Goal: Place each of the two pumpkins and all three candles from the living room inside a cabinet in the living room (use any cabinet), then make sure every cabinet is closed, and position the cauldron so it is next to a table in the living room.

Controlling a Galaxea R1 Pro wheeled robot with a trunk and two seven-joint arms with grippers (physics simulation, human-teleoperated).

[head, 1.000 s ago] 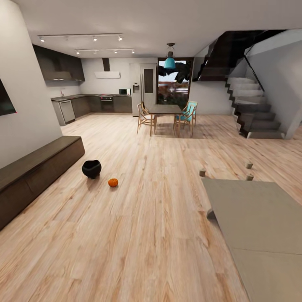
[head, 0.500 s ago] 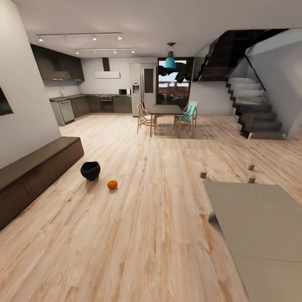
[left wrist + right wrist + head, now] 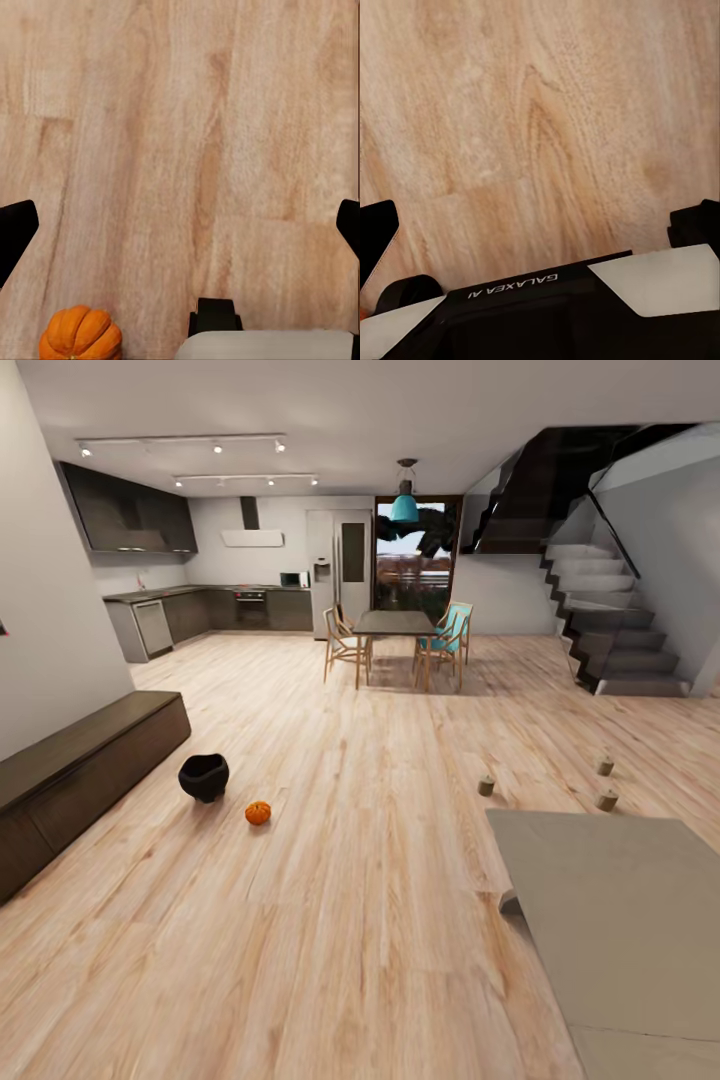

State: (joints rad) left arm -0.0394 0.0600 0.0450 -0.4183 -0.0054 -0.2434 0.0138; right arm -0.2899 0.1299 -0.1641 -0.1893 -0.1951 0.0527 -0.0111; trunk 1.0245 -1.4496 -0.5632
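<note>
A black cauldron stands on the wood floor in front of the long dark brown cabinet by the left wall; its fronts look shut. A small orange pumpkin lies just right of the cauldron. Three squat grey candles stand on the floor at right, past the low grey table. In the left wrist view an orange pumpkin lies on the floor under my open left gripper. My right gripper hangs open over bare floor.
A low grey table takes up the near right. A dining table with chairs stands in the middle distance, the kitchen behind at left, stairs at right. The robot's base shows in the right wrist view.
The whole head view has shifted as the camera moved forward: cauldron, pumpkin and candles sit a little lower in it. None of them has moved on the floor.
</note>
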